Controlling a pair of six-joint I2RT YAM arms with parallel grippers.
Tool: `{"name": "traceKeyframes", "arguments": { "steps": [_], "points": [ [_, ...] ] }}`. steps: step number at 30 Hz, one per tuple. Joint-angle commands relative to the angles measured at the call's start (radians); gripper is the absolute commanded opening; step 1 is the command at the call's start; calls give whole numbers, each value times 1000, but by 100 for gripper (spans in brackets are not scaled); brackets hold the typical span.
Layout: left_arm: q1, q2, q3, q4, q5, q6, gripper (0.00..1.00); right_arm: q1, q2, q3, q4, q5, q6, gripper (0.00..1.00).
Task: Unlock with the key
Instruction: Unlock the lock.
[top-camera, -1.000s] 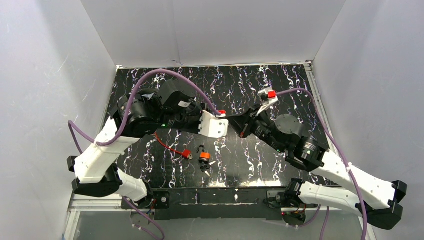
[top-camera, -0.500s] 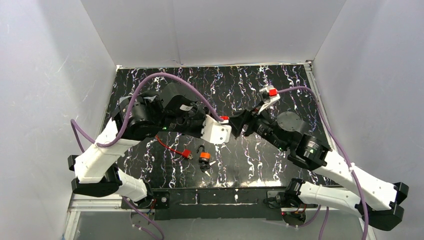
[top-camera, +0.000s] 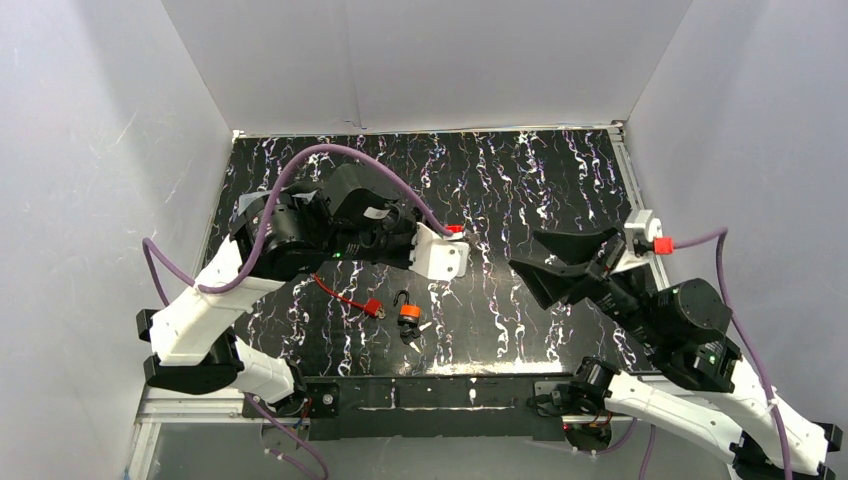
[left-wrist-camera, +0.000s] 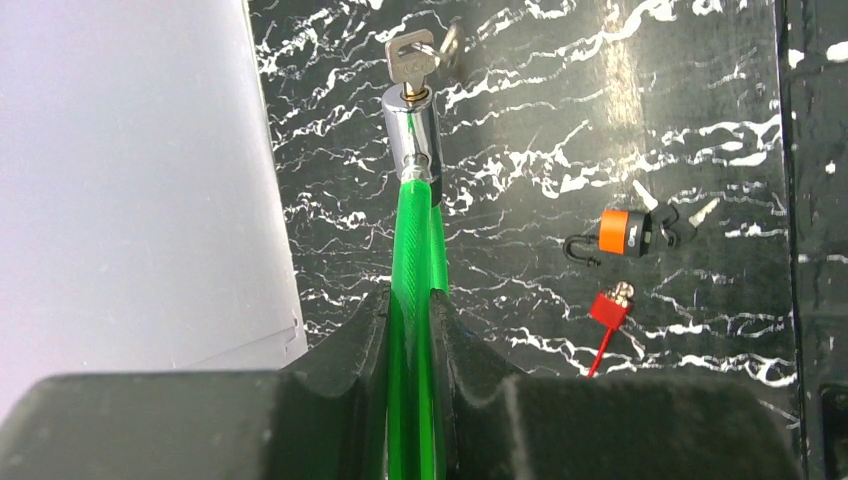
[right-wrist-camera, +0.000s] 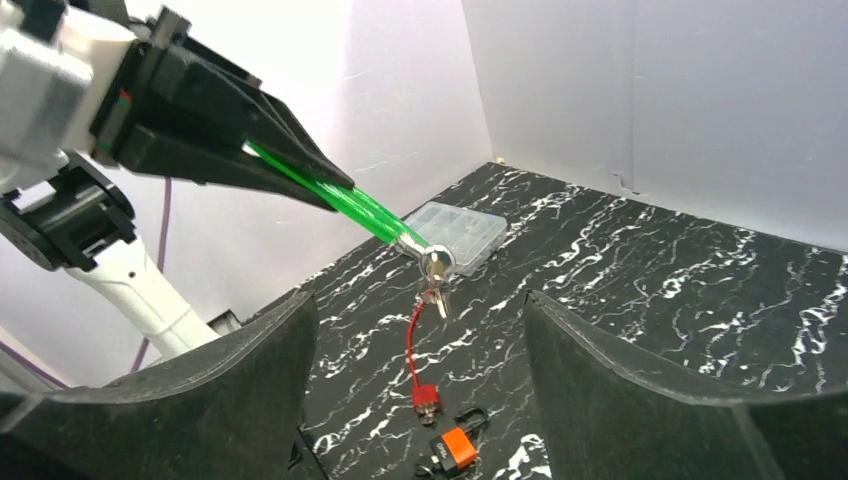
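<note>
The right pincer (top-camera: 528, 252) has drawn back from the key to the near right of the worktop (top-camera: 500, 170) and spread its jaws wide; it holds nothing. Near the front edge lie an orange padlock (top-camera: 409, 313) and, just left of it, a small red lock (top-camera: 372, 308) on a red cord. Further in, the left pincer (left-wrist-camera: 410, 300) is clamped on a green cable (left-wrist-camera: 415, 235), held off the worktop. The cable ends in a chrome barrel (left-wrist-camera: 410, 130), with the key (left-wrist-camera: 412, 58) seated in its tip. A clear box (right-wrist-camera: 462, 232) lies toward the far left.
</note>
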Motion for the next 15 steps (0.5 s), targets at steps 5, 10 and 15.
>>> {"name": "traceKeyframes", "arguments": {
  "steps": [5,10,15],
  "points": [
    [-1,-99,28,204,110,-101,0,-4,48,-130,62,15,-115,79],
    [-1,-99,51,256,111,-191,0,-4,166,-179,368,-47,-124,77],
    [0,-107,36,321,103,-277,0,-4,313,-155,573,-55,-146,79]
  ]
}}
